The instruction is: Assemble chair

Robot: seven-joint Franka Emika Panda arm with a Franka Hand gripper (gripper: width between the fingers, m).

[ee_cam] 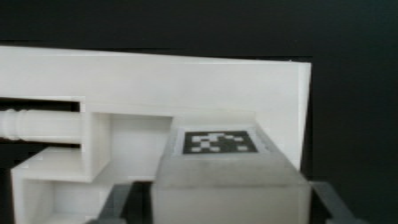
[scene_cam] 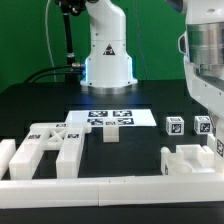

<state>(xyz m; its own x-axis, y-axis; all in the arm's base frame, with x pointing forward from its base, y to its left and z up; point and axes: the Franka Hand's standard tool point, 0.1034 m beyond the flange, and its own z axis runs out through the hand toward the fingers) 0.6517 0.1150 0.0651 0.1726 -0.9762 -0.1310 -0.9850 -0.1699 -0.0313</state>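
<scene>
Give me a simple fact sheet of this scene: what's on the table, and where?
Surface: black table
Robot arm: base at the back, centre
Marker board: flat, mid-table
Frame pieces: front, the exterior view's left
Small block: just before the board
Two tagged cubes: the exterior view's right
Notched piece: front right
Border rail: along the front edge
Jaws: in the wrist view, dark fingers flank a tagged white part; whether they grip it is unclear
</scene>
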